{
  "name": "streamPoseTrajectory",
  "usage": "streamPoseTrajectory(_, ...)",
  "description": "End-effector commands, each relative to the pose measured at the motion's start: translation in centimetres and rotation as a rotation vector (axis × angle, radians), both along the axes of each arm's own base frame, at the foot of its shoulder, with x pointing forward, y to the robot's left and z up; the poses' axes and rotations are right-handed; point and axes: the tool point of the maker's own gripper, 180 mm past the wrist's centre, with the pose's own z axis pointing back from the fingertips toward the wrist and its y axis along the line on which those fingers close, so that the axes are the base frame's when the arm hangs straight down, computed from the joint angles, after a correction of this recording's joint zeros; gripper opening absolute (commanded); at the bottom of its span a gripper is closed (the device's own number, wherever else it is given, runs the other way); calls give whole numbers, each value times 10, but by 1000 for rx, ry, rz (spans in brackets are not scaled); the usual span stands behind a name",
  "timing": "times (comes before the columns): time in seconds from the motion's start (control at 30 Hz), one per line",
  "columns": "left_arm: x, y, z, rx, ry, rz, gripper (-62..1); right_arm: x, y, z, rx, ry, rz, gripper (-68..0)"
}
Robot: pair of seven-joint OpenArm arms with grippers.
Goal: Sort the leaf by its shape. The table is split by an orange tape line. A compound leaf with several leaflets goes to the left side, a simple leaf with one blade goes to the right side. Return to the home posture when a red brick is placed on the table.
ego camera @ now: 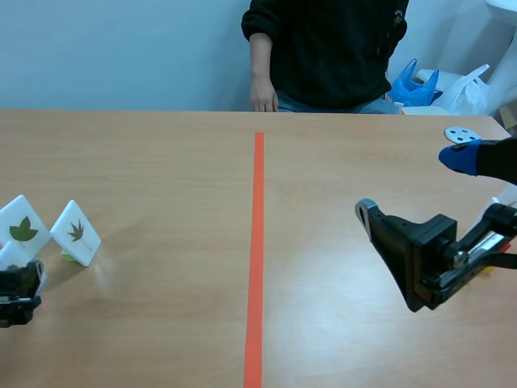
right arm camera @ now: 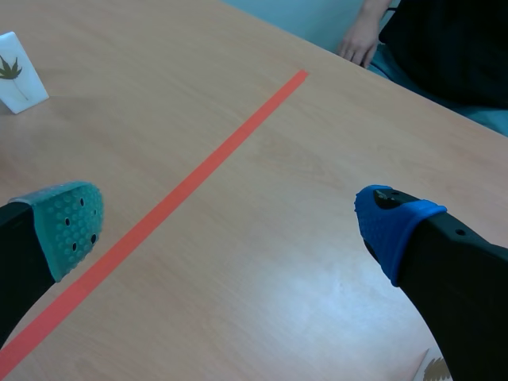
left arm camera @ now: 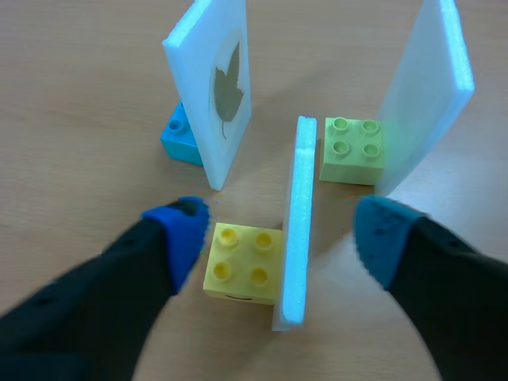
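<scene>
Left hand (left arm camera: pixel 282 235), open like right hand (right arm camera: pixel 232 225), straddles white card (left arm camera: pixel 296 178) and yellow brick (left arm camera: pixel 242 263), seemingly untouched.

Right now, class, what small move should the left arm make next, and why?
Probably close the left fingers on the edge-on card beside the yellow brick: it stands between the open fingers, not yet gripped.
</scene>
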Motion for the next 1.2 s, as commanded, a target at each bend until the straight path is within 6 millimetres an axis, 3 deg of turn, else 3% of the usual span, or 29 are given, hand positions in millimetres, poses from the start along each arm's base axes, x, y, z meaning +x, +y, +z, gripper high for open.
streamPoseTrajectory(0.0, 9, -1, 16, 11, -57, -16, -29, 2, -4, 5, 11, -20, -15, 3)
streamPoseTrajectory(0.03, 9, -1, 17, 10, -64, -19, 14, 2, -4, 5, 11, -20, -15, 3)
streamPoseTrajectory(0.2, 11, -15, 25, -14, -86, -74, 14, 2, -4, 5, 11, -20, -15, 3)
streamPoseTrajectory(0.53, 6, -54, 79, 3, -195, -202, 14, 2, -4, 5, 10, -20, -15, 3)
streamPoseTrajectory(0.87, -37, -150, 122, -101, -186, -592, 14, 2, -4, 5, 11, -20, -15, 3)
streamPoseTrajectory(1.17, -56, -197, 145, -134, -146, -748, 14, 2, -4, 5, 11, -17, -15, 3)
